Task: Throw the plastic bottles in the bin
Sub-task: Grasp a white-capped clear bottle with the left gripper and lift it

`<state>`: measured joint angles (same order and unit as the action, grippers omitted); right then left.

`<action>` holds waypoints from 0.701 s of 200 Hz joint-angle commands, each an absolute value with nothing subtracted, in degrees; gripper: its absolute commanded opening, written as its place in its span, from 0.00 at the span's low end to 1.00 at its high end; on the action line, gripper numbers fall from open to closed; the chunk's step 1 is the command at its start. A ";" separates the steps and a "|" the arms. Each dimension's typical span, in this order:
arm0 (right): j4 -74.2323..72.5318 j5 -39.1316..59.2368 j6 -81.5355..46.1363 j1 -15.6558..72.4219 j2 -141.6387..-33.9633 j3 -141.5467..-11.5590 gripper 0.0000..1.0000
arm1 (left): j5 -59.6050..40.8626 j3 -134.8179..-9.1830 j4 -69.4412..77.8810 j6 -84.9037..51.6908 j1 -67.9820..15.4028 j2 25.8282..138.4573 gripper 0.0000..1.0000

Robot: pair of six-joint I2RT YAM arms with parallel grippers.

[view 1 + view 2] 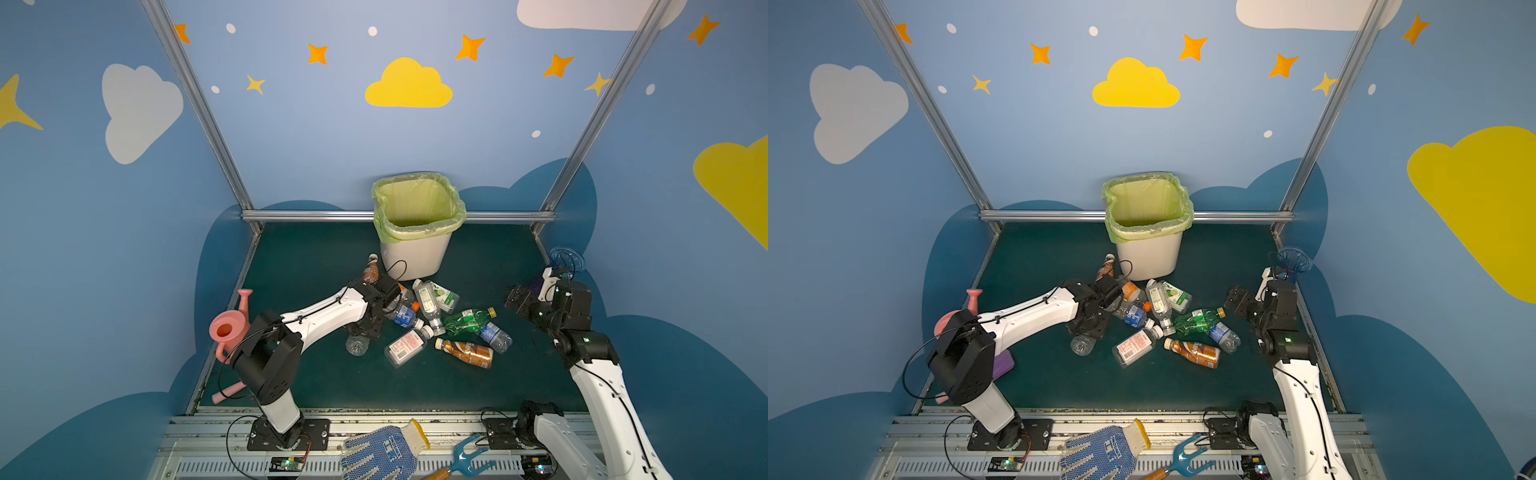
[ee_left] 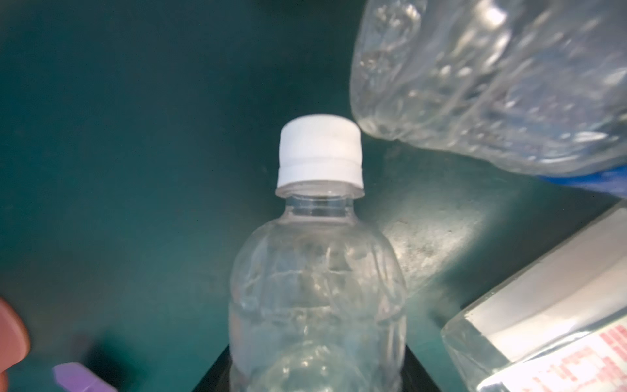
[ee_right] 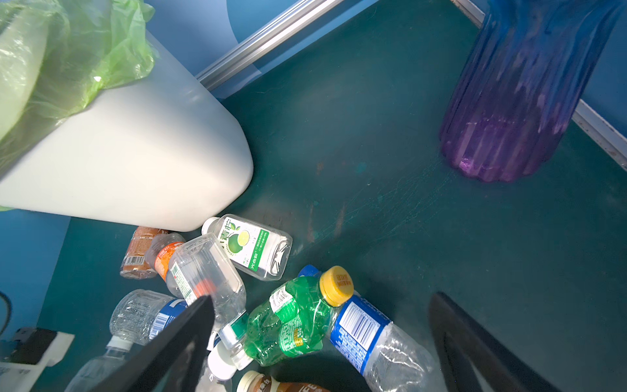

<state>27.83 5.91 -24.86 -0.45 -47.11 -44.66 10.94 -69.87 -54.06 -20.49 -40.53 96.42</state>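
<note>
Inside bin [image 1: 415, 259]: yellow-green liner [image 1: 409, 203]; bottles [image 1: 428, 307] heaped on table [image 1: 316, 257].

Dark green tabletop [image 1: 332, 386]: bin [image 1: 415, 257], plastic bottles [image 1: 405, 347], pink watering can [image 1: 226, 330], blue-purple vase [image 3: 509, 118].

The setting was a laboratory robot test cell. An aluminium-extrusion frame [image 1: 399, 216] held blue wall panels [image 1: 291, 137] printed with clouds and stars. A dark green mat [image 1: 316, 257] formed the work surface. Black mounting plates [image 1: 286, 434] fixed both arms to a slotted front rail [image 1: 449, 417].
</note>
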 commanded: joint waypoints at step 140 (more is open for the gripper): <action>27.22 6.94 -24.37 -1.01 -48.70 -46.74 0.98 | 24.08 -94.05 -42.97 -6.55 -32.27 73.39 0.58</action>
